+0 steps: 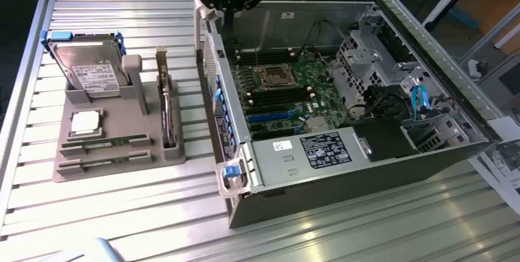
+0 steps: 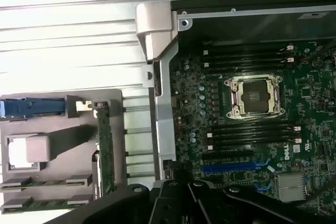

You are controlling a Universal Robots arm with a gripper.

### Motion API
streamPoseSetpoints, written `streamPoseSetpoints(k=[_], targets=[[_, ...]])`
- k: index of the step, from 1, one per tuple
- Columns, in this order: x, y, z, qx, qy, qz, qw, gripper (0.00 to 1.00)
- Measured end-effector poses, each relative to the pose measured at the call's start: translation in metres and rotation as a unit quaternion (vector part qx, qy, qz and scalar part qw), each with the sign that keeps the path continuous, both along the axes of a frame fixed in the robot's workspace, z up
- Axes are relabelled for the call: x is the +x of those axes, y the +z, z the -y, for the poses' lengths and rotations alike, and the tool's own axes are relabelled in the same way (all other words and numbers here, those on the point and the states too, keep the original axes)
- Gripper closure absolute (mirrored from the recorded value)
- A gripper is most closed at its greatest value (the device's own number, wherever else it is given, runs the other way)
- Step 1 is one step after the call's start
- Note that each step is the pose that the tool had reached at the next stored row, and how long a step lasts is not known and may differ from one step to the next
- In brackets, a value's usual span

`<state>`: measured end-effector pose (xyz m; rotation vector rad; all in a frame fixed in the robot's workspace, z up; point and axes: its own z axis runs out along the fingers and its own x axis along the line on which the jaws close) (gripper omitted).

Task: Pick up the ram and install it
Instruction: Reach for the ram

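Two ram sticks, thin green boards, lie in slots at the near end of a grey holder: one [image 1: 106, 142] [image 2: 44, 183] just behind the other [image 1: 101, 162] [image 2: 44, 203]. My gripper [image 1: 226, 21] [image 2: 190, 188] hangs high over the far left corner of the open computer case [image 1: 325, 158], well away from the ram. It is shut and holds nothing. Below it the green motherboard [image 1: 301, 100] [image 2: 315, 108] shows an empty processor socket [image 1: 272, 76] [image 2: 252, 95] with dark memory slots [image 1: 276, 99] [image 2: 252, 132] on both sides.
The grey holder [image 1: 114, 116] also carries a hard drive [image 1: 89, 70] in a blue frame, a square silver processor [image 1: 85, 122] and an upright dark expansion card [image 1: 167, 109]. Both stand on a slatted metal table [image 1: 122, 225]. Drive cages and cables fill the case's right part [image 1: 406, 103].
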<state>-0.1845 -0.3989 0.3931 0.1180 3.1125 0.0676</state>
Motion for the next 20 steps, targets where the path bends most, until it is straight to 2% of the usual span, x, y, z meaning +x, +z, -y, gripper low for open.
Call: streamPoseSetpoints(k=[2,6,8,12,15,17,20], targets=[[-0.012,-0.0002,0.0000,0.0000,0.000,0.0000,1.0000,0.89],[-0.044,-0.0008,-0.0001,0.0000,0.000,0.0000,1.0000,0.89],[-0.066,-0.0014,0.0000,0.0000,0.000,0.0000,1.0000,0.89],[-0.101,-0.0025,-0.0001,0.0000,0.000,0.0000,1.0000,0.89],[-0.138,-0.0041,-0.0002,0.0000,0.000,0.0000,1.0000,0.89],[-0.153,-0.0048,-0.0002,0.0000,0.000,0.0000,1.0000,0.89],[-0.166,-0.0052,-0.0002,-0.0001,0.000,-0.0001,1.0000,0.89]])
